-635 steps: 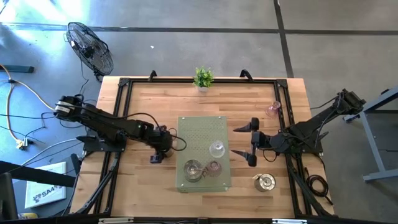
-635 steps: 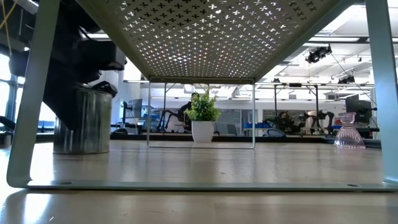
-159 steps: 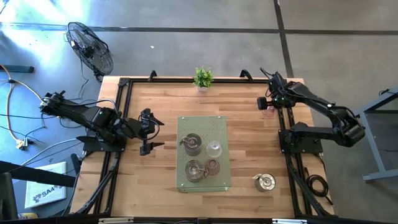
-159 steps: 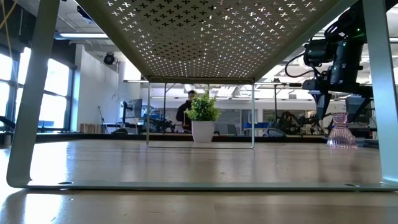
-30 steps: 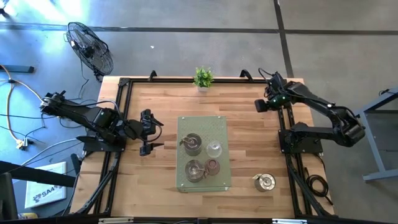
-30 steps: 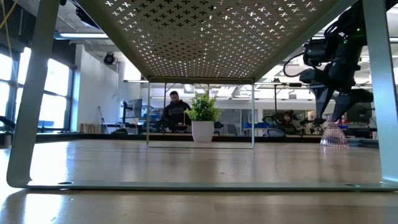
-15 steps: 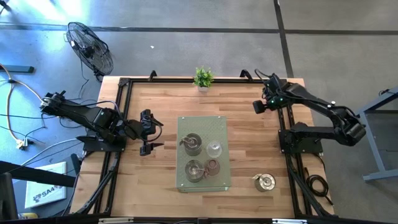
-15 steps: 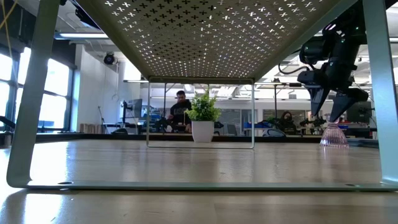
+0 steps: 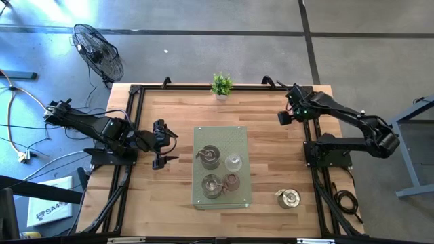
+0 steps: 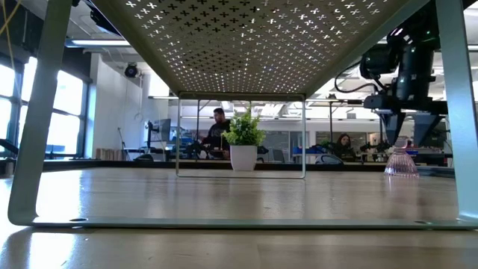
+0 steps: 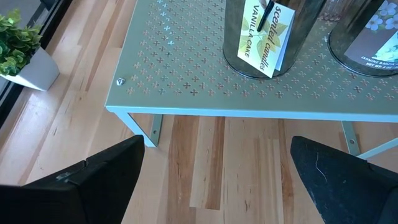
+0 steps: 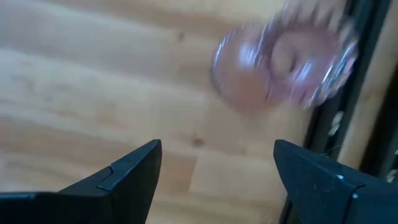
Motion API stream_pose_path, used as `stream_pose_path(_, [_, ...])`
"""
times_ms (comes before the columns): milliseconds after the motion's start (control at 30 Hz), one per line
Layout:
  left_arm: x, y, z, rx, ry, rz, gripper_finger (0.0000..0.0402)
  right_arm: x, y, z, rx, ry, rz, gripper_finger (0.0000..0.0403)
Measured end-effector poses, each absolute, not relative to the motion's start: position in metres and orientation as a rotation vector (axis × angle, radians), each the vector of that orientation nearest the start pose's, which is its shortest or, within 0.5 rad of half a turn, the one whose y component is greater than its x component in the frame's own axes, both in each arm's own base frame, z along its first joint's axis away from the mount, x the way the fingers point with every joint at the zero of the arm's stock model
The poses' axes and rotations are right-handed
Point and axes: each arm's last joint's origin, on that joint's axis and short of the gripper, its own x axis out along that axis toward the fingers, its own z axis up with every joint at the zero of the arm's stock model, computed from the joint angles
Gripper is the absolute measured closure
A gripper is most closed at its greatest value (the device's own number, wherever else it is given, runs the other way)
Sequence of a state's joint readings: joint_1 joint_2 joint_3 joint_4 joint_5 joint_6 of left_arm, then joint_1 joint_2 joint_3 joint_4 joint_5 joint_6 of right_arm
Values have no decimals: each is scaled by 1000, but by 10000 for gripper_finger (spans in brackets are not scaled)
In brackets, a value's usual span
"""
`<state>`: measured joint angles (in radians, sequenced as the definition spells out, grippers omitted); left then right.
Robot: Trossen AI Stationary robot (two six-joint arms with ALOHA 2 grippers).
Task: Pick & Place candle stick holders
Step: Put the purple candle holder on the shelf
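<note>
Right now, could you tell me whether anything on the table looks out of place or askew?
Nothing looks spilled or damaged. Two holders sit apart from the four on the green stand: a pink glass holder near the table's far right edge, under the open right end effector, and a silver holder at the near right. Both stand upright.

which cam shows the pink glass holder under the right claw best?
Low view: the pink glass holder stands in sharp profile on the table. Right wrist view shows it blurred; high view hides it under the right claw; left wrist view misses it.
</note>
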<state>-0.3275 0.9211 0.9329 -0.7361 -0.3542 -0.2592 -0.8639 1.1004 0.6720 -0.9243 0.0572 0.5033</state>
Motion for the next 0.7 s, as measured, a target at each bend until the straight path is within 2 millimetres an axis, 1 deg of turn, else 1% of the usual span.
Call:
stream_pose_path(133, [170, -47, 314, -8, 672, 112, 5, 111, -135, 199, 828, 1072, -1112, 98])
stream_pose_path(233, [170, -47, 314, -8, 672, 111, 5, 111, -135, 199, 786, 1092, -1066, 98])
stream_pose_path(300, [170, -47, 314, -8, 673, 110, 5, 111, -134, 199, 789, 1107, -1047, 98])
stream_pose_path(533, [170, -47, 314, -8, 673, 110, 5, 108, -135, 198, 888, 1061, -1125, 98])
stream_pose_path(700, [170, -47, 314, -8, 673, 110, 5, 103, -139, 198, 924, 1035, -1186, 98])
